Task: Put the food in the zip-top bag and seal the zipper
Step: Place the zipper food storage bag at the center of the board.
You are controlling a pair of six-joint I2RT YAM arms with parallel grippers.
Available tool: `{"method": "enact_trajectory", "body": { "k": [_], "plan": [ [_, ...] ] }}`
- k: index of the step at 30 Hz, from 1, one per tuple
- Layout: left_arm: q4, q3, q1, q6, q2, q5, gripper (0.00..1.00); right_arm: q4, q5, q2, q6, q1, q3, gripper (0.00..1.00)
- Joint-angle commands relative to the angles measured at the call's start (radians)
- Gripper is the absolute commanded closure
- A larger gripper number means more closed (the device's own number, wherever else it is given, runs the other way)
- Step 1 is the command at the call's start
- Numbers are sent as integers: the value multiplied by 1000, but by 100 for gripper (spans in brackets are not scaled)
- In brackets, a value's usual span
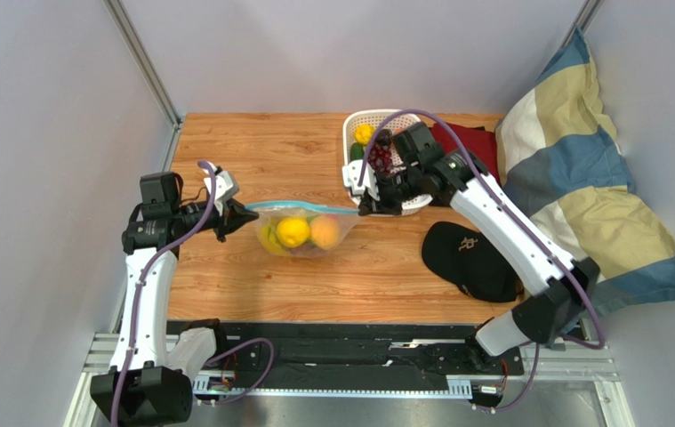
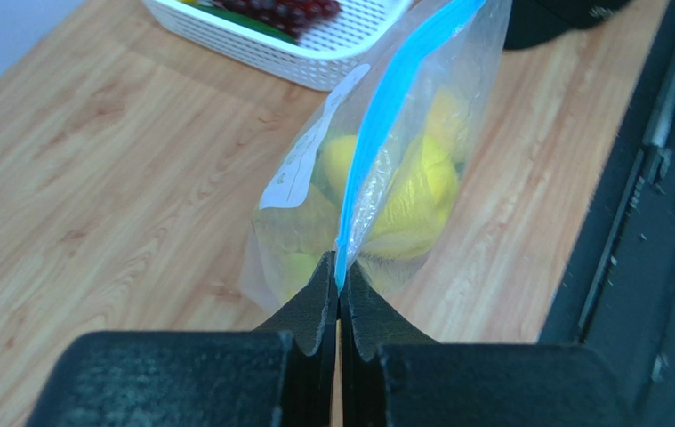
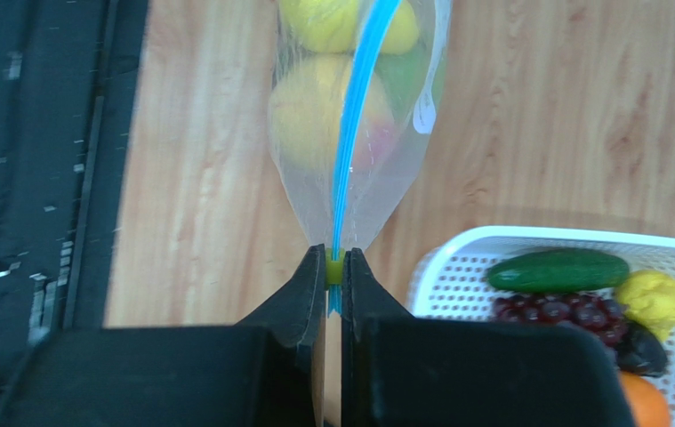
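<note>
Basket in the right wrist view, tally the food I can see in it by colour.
Green: 1 cucumber
Purple: 1 grapes
Yellow: 1 yellow fruit
Dark: 1 dark piece, kind unclear
Orange: 1 orange fruit
Total: 5 visible; the basket runs off the frame.

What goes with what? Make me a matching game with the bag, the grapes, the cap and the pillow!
Things:
1. zip-top bag
2. grapes
3. black cap
4. patchwork pillow

Places:
a. in the white basket
b. lying right on the wooden table
c. at the far right, beside the wall
d. hanging by its zipper between the left gripper and the right gripper

Pairs: 1-d, 2-a, 3-b, 4-c
</note>
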Motion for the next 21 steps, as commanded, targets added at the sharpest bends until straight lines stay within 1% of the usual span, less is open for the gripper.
{"method": "enact_trajectory", "body": {
  "k": [1, 2, 4, 6, 7, 8, 11, 12, 13, 14, 15, 16, 19, 20, 21],
  "plan": [
    [-301, 40, -65, 236, -47, 55, 100, -77, 34, -178, 153, 70, -124, 100],
    [-313, 35, -77, 244, -51, 51, 100, -85, 38, -222, 170, 77, -138, 100],
    [-320, 21, -100, 236, -50, 40, 100, -82, 55, -250, 222, 84, -177, 100],
    [-301, 5, -122, 195, -18, 8, 100, -53, 89, -249, 233, 83, -200, 100],
    [-266, -3, -134, 176, -1, -9, 100, -37, 106, -240, 231, 84, -209, 100],
    [-240, -14, -148, 114, 20, -29, 100, -17, 121, -225, 230, 84, -223, 100],
    [-145, -18, -150, 9, 114, -90, 100, 53, 205, -122, 213, 71, -211, 100],
    [-123, -17, -151, -18, 164, -126, 99, 79, 228, -61, 211, 49, -195, 100],
    [-76, -15, -150, -48, 194, -146, 98, 84, 232, -22, 208, 37, -177, 100],
    [-59, -5, -151, -104, 223, -163, 98, 92, 236, 10, 213, 23, -156, 100],
    [-45, 4, -151, -132, 281, -195, 98, 102, 241, 39, 217, -1, -104, 100],
    [-24, 12, -151, -155, 304, -206, 98, 104, 244, 97, 217, -8, -79, 100],
    [44, 26, -150, -267, 370, -256, 91, 105, 249, 157, 219, -23, 1, 100],
    [62, 28, -150, -290, 378, -268, 86, 107, 247, 165, 214, -22, 9, 100],
    [75, 32, -151, -305, 390, -287, 83, 113, 243, 167, 216, -22, 12, 100]
  ]
}}
